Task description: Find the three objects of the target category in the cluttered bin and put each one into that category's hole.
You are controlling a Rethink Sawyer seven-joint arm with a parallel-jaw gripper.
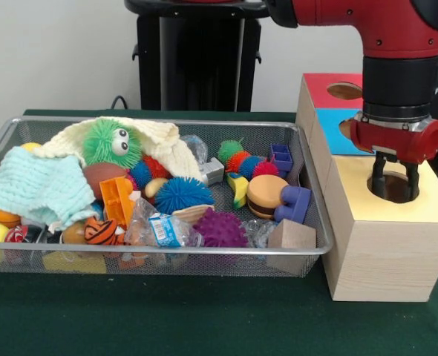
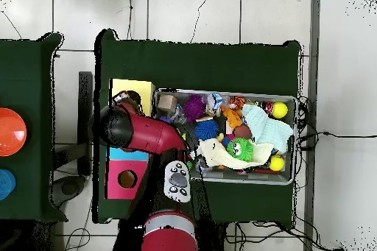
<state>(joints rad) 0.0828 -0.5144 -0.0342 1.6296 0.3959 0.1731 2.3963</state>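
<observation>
Fingers of the red-and-black arm's gripper [image 1: 392,180] hang spread and empty over the round dark hole [image 1: 392,187] in the yellow-topped pale wooden box. No confetti-speckled lumps show in the silver wire-mesh bin [image 1: 317,251] (likely buried). Probably light, squashy: pinch mid-body.

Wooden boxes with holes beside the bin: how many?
3, in a row beside the bin: yellow-topped box nearest the front camera with the gripper over its hole, blue-topped box behind it, red-topped box farthest.
</observation>
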